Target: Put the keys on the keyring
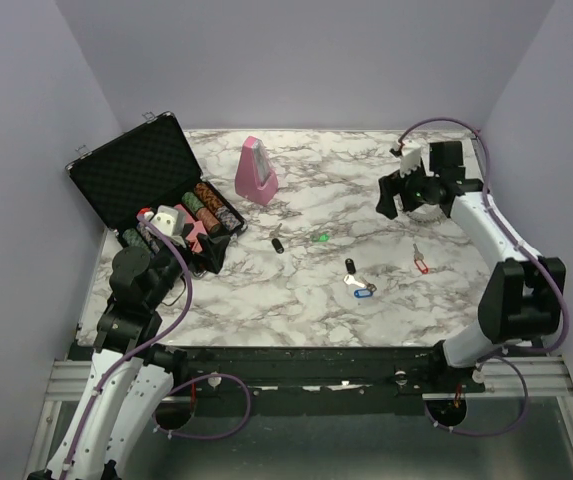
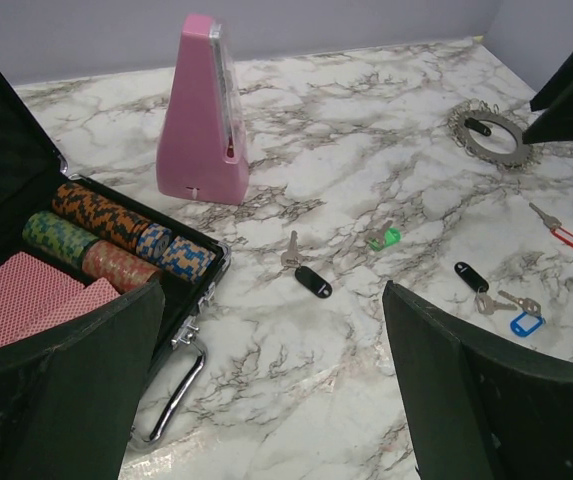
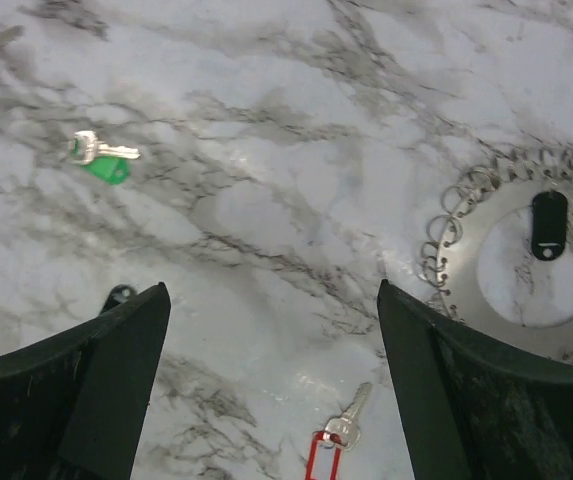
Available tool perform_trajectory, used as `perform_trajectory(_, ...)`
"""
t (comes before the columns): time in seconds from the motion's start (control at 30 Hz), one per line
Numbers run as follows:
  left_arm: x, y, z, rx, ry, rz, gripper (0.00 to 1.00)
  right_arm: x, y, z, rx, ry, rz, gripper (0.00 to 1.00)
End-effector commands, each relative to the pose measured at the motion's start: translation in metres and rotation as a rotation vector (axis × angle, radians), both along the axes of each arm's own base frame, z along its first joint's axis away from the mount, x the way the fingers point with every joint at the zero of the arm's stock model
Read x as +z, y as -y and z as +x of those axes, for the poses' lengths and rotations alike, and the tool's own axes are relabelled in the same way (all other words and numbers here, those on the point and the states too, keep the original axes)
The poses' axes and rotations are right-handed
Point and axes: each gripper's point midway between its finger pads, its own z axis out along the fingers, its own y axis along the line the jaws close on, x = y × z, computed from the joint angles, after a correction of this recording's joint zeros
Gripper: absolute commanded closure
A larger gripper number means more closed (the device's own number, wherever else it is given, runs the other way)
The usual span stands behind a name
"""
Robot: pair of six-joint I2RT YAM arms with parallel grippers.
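While the keys [image 1: 363, 291] are lying loose beside the keyring [image 3: 461, 265] and the left gripper [image 2: 273, 300] and right gripper [image 3: 271, 300] are hanging spread and empty, the right is likely needing to pinch the nearby red key [image 3: 344, 420] squarely by its tag.

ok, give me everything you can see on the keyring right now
The keyring is a flat, silvery metal band with small wire loops crowding its outer rim. It lies flat on the marble table, below the open right gripper. A black-tagged key lies in its opening; whether it is threaded on cannot be told. The other keys lie apart from it.
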Motion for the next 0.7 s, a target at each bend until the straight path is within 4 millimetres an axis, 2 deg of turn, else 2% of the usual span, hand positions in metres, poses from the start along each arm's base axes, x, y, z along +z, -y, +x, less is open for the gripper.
perform_trajectory(0.0, 0.005, -0.002, -0.001, 0.006, 0.007, -0.002, 0.01, -0.033, 0.051, 0.038, -0.225, -0.061, -0.225, 0.12)
perform_trajectory(0.13, 0.004, -0.002, 0.001, 0.006, 0.002, 0.001, 0.01, -0.062, 0.062, 0.049, -0.246, -0.108, -0.294, 0.17)
perform_trajectory(0.3, 0.003, -0.001, 0.001, 0.001, -0.002, 0.003, 0.01, -0.087, 0.072, 0.050, -0.218, -0.158, -0.379, 0.20)
perform_trajectory(0.5, 0.000, 0.000, 0.003, -0.002, -0.014, 0.006, 0.01, -0.105, 0.076, 0.056, -0.161, -0.163, -0.430, 0.27)
perform_trajectory(0.67, -0.002, 0.000, 0.004, 0.001, -0.019, 0.009, 0.01, -0.111, 0.073, 0.070, -0.146, -0.175, -0.416, 0.42)
